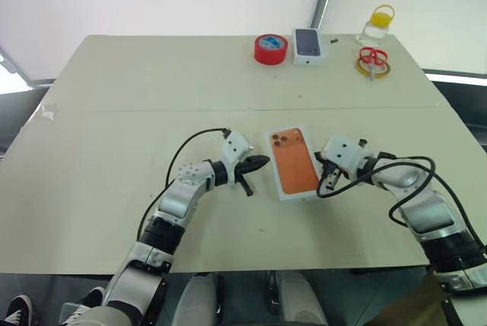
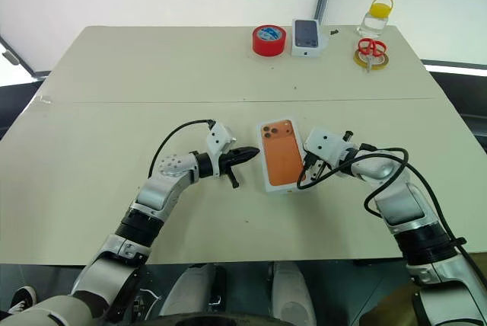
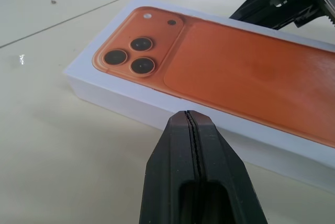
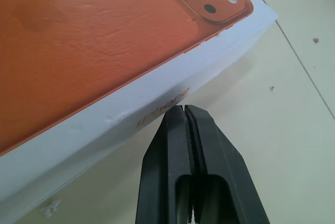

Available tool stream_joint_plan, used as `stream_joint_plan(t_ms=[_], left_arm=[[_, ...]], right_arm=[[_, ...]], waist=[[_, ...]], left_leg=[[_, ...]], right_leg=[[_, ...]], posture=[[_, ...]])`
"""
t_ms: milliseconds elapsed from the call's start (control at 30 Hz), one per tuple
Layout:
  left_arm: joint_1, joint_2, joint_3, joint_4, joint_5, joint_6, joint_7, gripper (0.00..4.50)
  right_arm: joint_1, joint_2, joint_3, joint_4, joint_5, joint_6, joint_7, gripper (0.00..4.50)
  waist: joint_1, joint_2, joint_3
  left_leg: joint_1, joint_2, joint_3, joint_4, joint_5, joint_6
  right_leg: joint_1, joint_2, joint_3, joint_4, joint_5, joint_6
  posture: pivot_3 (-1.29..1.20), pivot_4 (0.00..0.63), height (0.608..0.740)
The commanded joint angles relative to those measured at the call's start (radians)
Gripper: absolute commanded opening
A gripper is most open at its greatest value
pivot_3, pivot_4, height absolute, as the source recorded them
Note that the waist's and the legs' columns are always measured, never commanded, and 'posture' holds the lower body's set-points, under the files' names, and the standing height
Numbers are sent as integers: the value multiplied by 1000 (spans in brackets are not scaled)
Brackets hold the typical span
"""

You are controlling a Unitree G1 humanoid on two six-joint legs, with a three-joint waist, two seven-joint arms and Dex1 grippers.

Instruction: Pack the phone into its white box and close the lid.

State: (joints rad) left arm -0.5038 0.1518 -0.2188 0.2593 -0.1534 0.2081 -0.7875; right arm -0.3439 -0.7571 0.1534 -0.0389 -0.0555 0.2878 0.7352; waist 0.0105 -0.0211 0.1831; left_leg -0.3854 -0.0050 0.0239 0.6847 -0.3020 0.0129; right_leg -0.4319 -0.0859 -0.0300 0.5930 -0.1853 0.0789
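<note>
Black closed fingers of the left gripper (image 1: 255,164) and the right gripper (image 1: 326,177) flank a white rectangular cardboard box with an orange phone printed on its top, the lid (image 1: 293,162), on the pale table (image 1: 114,113). From the head views, the lidded box lies between the two hands, its long axis running away from the robot, lens cluster at the far end; both grippers hold nothing. The right one sits just beside the box's right long edge, while the left stands a little off the left edge.

Along the left wrist, the shut fingertips (image 3: 189,124) point at the long white side wall.

Along the right wrist, the shut fingertips (image 4: 183,116) nearly touch the lettered wall. The lid looks already seated, so only a squaring press seems left.
</note>
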Motion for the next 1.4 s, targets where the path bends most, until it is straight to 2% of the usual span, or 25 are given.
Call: stream_joint_plan(t_ms=[33,267,567,900,1067,1400], left_arm=[[-16,-23,10,-39,-24,-18,4,0],[-23,-33,14,-31,-23,-15,7,0],[38,48,-12,-100,-16,70,-22,0],[-20,-26,-67,8,53,45,39,0],[-49,-62,-53,22,47,32,39,0],[-38,-52,-59,-4,58,24,22,0]], right_arm=[[-20,5,-3,28,-26,-9,-8,50],[-59,-15,-65,41,13,-23,16,50],[-74,41,-142,0,160,73,58,50],[-19,26,-87,-4,101,35,74,50],[2,16,-88,-20,87,36,78,50],[2,2,-86,-5,60,29,83,50]], waist=[[1,0,0],[1,0,0],[2,1,0],[4,1,0],[4,1,0],[4,1,0]], left_leg=[[0,0,0,0,0,0],[0,0,0,0,0,0],[-1,0,-1,0,0,0],[-1,-3,-1,0,0,0],[-1,-3,-1,0,0,0],[-1,-3,-1,0,0,0]], right_leg=[[0,0,0,0,0,0],[0,0,0,0,0,1],[0,0,0,0,1,1],[0,-2,0,0,1,2],[0,-2,0,0,1,2],[0,-2,0,0,1,2]], posture=[[0,150,739],[0,150,739],[0,150,739],[0,150,739],[0,150,739],[0,150,739]])
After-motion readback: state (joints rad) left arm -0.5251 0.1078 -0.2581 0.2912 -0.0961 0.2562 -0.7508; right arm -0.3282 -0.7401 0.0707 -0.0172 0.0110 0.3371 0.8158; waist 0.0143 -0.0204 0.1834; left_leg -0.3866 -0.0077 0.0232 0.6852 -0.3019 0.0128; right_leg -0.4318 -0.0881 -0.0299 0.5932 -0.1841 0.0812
